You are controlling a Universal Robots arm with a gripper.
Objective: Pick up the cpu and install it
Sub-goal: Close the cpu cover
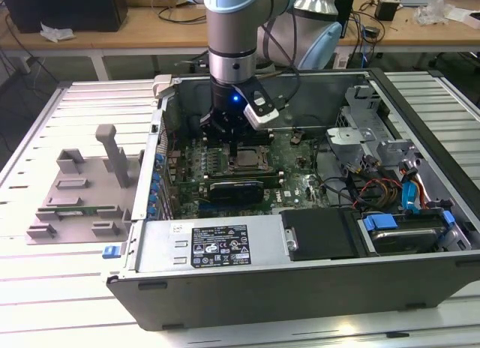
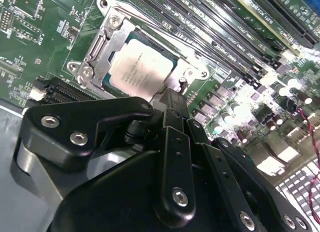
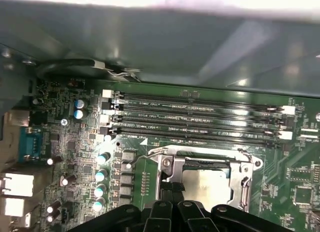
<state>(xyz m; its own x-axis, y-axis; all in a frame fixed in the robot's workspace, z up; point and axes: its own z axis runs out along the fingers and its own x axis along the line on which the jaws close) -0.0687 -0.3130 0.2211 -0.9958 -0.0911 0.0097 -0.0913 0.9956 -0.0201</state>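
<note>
The gripper (image 2: 172, 101) hovered with its fingers closed together, holding nothing, its tip at the edge of the cpu (image 2: 142, 69), which lay flat within the socket frame (image 2: 94, 56) inside the open computer case (image 1: 300, 292).

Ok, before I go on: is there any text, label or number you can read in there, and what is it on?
Nothing reads with certainty.
Power supply label: white print and symbols on black, too small to read.
cpu top: faint lines of print, illegible.
Motherboard, beside the memory slots: small white lettering, too small to read.
</note>
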